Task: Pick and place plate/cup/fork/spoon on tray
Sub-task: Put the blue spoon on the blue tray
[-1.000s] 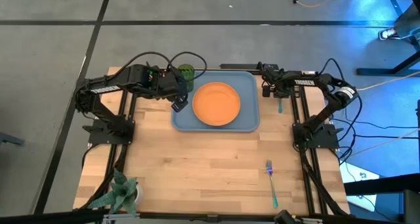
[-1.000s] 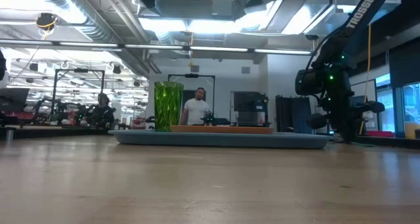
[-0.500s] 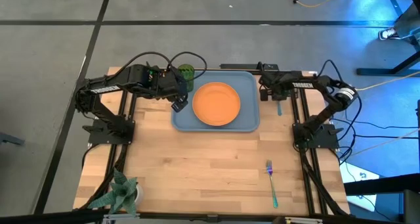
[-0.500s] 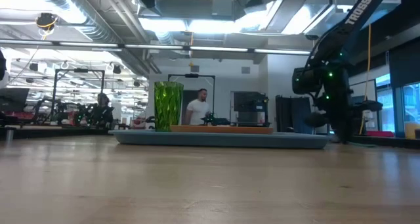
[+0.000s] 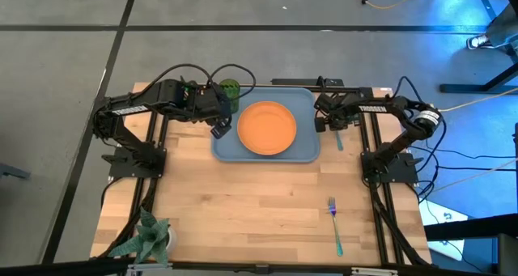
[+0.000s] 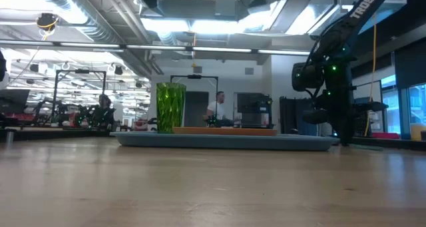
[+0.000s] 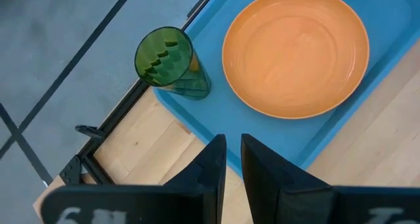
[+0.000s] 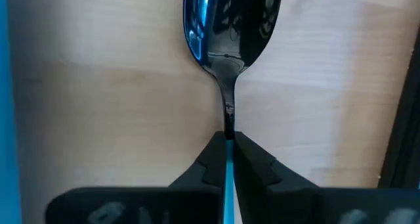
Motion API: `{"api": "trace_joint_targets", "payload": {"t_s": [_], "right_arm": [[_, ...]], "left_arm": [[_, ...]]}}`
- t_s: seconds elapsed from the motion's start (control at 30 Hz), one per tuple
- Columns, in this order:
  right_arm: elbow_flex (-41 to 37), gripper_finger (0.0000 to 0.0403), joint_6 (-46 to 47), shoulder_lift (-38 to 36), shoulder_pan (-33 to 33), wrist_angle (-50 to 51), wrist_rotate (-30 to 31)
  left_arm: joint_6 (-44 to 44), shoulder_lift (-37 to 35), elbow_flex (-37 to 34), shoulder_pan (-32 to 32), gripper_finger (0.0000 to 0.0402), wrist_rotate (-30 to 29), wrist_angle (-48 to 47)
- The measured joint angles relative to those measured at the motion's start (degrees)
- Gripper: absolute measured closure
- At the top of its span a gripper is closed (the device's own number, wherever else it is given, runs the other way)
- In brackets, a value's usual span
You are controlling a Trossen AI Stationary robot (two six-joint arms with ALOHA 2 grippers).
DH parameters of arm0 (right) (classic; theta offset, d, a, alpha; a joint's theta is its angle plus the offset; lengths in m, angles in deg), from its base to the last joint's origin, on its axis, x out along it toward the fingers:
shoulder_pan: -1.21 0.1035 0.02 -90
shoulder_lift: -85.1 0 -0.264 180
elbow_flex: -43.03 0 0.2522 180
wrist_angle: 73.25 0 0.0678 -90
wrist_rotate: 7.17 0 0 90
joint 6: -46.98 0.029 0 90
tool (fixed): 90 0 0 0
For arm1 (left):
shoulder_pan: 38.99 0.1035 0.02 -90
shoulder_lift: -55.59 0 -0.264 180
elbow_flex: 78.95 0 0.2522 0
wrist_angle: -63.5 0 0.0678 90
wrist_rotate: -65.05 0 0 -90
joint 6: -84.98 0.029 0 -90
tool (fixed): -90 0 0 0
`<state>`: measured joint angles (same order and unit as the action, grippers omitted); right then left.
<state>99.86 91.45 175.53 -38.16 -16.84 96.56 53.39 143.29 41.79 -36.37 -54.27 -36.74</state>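
The light-blue tray [image 5: 303, 150] lies at the table's far middle. The orange plate [image 5: 266, 128] rests flat on it, and the green cup [image 5: 231, 90] stands upright in its far left corner. My left gripper [image 5: 220, 129] is slightly open and empty over the tray's left rim, near the cup [image 7: 164, 56] and plate [image 7: 295, 50]. My right gripper [image 5: 327, 121] is just right of the tray, shut on the spoon [image 8: 231, 27]. The spoon's teal handle [image 5: 340, 138] sticks out toward the near edge. The fork [image 5: 335, 225] lies flat on the wood at the near right. My right gripper pinches the spoon between its two fingers where the dark neck meets the teal handle [image 8: 228, 129]. The fingers [image 8: 210, 155] come from above, pointing down, and lie across the spoon. The spoon lies level, bowl [image 8: 231, 27] up, over the bare wood; whether it is clear of the table, I cannot tell.
A pale green plant [image 5: 146, 235] stands at the near left corner. Both arm bases [image 5: 133, 154] [image 5: 388, 163] stand at the table's sides. Bare wood lies between the tray and the near edge. People move in the room behind the table [image 6: 216, 110].
My right gripper has gone toward the tray and a little toward the near edge, shutting on the spoon, which has gone along with it. My left gripper has kept still.
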Motion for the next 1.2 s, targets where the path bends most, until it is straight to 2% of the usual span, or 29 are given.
{"api": "trace_joint_targets", "payload": {"t_s": [0.27,0.73,0.93,1.2], "right_arm": [[0.05,0.0386,0.34,-1.13,2.77,1.76,-1.22],[0.43,0.0386,3.11,-10.49,6.4,4.93,-0.97],[7.4,0.0386,3.44,-10.43,9.61,7.54,-0.94],[16.5,0.0386,9.38,-8.73,12.87,9.5,0.1]], "left_arm": [[-0.01,0.0,0.0,-0.03,0.036,0.02,0.02],[0.09,0.0,0.0,-0.03,0.036,0.04,0.04],[0.24,0.0,0.0,-0.03,0.036,0.04,0.04],[0.27,0.0,0.0,-0.03,0.036,0.04,0.04]]}}
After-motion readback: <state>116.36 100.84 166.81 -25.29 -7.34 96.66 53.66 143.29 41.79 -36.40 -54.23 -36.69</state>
